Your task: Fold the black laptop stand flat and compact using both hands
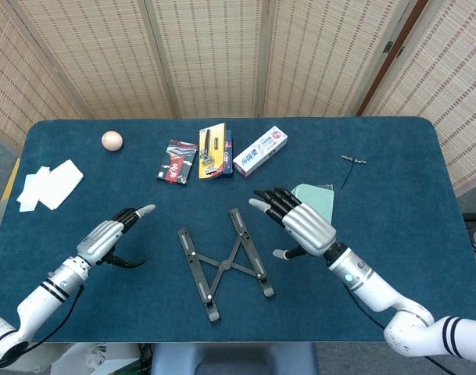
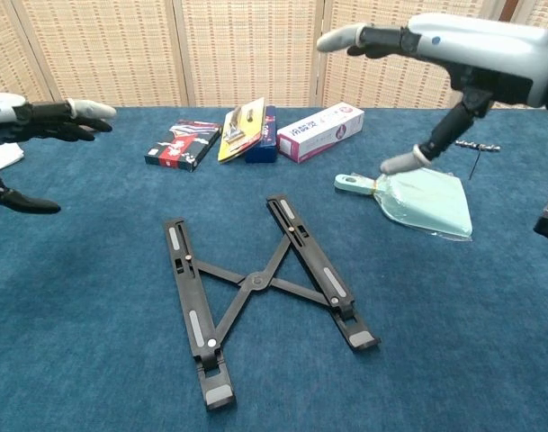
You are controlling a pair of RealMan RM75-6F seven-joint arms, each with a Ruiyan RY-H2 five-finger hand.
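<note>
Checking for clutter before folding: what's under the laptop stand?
Only bare blue tablecloth shows through the laptop stand, which lies flat. The cloth directly beneath its rails is covered.

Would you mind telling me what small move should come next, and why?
Probably bring both hands down onto the laptop stand's rails and push them together: the stand lies flat but splayed in an X, while the left hand and right hand hover open.

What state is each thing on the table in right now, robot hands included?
Stand: lying flat on the table, legs still spread in an X, untouched.
Left robot hand: open, holding nothing.
Right robot hand: open, raised above the table.
Dustpan: lying flat.
Ball: resting at the far left.
</note>
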